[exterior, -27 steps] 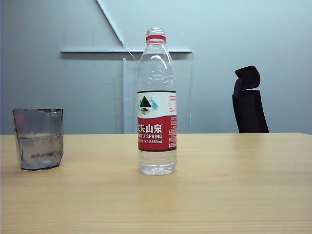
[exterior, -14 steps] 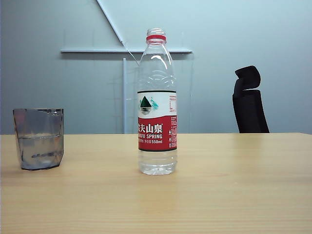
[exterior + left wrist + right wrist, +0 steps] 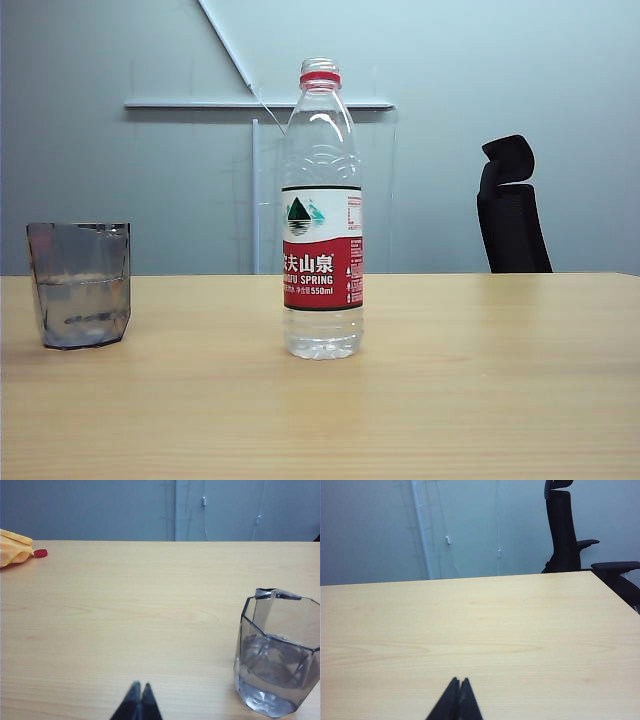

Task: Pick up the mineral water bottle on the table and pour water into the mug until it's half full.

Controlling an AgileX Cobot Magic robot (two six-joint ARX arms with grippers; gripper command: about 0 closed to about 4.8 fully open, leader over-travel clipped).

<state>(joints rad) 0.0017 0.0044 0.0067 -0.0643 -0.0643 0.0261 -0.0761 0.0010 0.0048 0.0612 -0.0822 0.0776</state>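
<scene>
Wooden table point(image 3: 480, 400) carries the upright bottle point(image 3: 322, 215) mid-scene and the mug point(image 3: 79, 285) well apart, already holding some water point(image 3: 272, 667) — left gripper point(image 3: 138, 687) and right gripper point(image 3: 458, 682) hang with jaws pressed together over bare wood, so whichever reaches must open first.

Left end effector point(image 3: 138, 689) and right end effector point(image 3: 458, 684), both closed, low, level.

one bottle point(image 3: 321, 210), one mug point(image 3: 79, 284), one chair point(image 3: 511, 206)

Even, soft indoor light; sharp frames, faint shadows, mild glare.
</scene>
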